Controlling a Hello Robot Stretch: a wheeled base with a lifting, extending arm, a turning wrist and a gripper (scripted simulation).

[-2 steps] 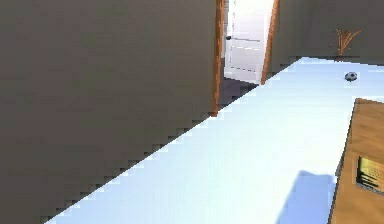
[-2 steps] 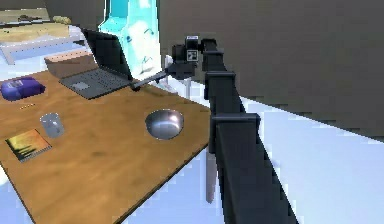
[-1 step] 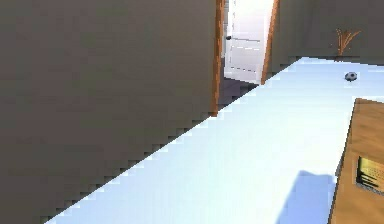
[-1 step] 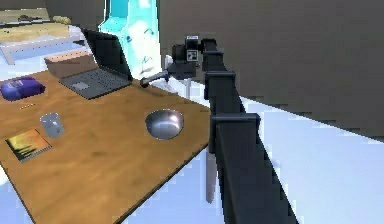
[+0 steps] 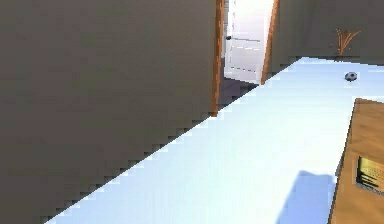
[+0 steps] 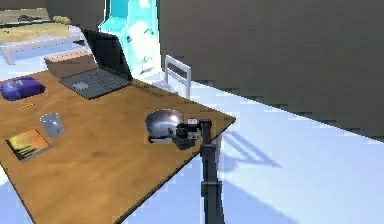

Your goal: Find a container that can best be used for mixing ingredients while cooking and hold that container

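A rounded grey metal bowl (image 6: 160,122) lies on the wooden table (image 6: 110,160), near its right-hand edge in the arm side view. The dark arm rises from the bottom edge, and the gripper (image 6: 168,137) sits right at the bowl. Whether it touches the bowl cannot be told, and I cannot tell whether it holds anything.
The table also carries an open laptop (image 6: 102,64), a cardboard box (image 6: 68,64), a purple item (image 6: 22,89), a glass (image 6: 52,124) and a book (image 6: 28,144). A white chair (image 6: 178,74) stands behind it. In the forward view, a doorway (image 5: 245,45) opens past a dark wall (image 5: 100,90), with the table edge (image 5: 360,150) at right.
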